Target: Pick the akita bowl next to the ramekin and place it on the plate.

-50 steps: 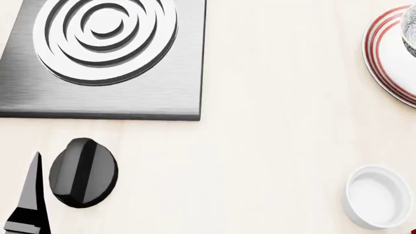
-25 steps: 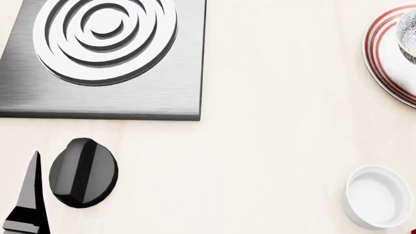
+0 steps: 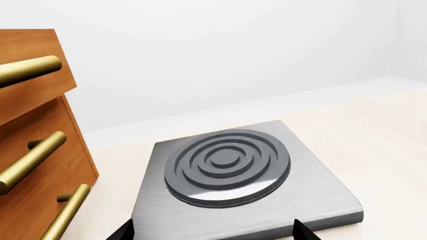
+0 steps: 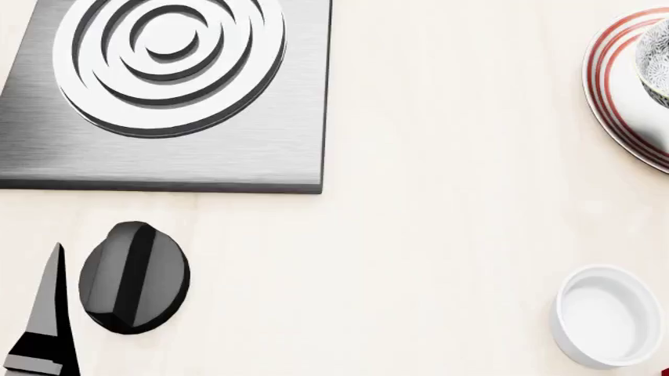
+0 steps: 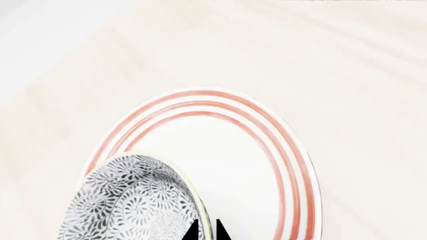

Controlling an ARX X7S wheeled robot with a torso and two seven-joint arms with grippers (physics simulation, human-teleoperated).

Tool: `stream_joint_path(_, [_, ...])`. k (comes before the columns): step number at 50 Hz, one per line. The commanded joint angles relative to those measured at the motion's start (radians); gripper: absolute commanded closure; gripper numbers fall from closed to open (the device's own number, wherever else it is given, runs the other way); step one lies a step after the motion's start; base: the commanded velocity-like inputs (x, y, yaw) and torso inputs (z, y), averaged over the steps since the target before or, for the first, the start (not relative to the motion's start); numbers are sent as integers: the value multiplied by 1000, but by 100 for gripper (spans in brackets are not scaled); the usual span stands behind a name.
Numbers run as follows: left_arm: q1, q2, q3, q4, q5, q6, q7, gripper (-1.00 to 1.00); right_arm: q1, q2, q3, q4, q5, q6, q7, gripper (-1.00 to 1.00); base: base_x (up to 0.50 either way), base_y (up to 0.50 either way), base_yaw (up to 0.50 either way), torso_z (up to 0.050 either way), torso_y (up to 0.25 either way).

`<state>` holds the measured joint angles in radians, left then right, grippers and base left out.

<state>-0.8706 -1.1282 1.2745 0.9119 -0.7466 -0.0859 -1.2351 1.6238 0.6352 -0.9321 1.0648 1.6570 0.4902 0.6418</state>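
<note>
The pale cream wooden counter [image 4: 439, 235] carried a square brushed-steel burner with raised concentric rings [image 4: 168, 86], well apart from the task's things. The round white plate with red rim rings [image 5: 293, 165] lay at the far right. Over it hung the small deep grey-speckled floral bowl [image 5: 133, 200], its rim pinched between the nearly closed fingertips of the right gripper [image 5: 205, 231]; whether it touched the plate was unclear. The small plain white ramekin [image 4: 606, 315] stood alone nearer. The left gripper [image 3: 213, 234] was spread wide, empty. Transport looked done; lowering and letting go remained.

Akita bowl [image 5: 133, 200] grey-black floral on white; plate [image 5: 267, 165] white, red rings; ramekin [image 4: 606, 316] plain white.
</note>
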Motion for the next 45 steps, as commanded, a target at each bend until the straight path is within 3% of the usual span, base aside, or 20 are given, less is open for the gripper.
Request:
stream_joint_path(1, [6,-4,-1,-2,3,5,1,-100,24,-31,-9,69,-42,-7,-39,100,0,0,0,0,0])
stream_joint_path(45, [10,-6,-11,-6,-2,7,3,-100,-5,-46,-33,87,-80,-14,-47,100,0,0,0,0,0])
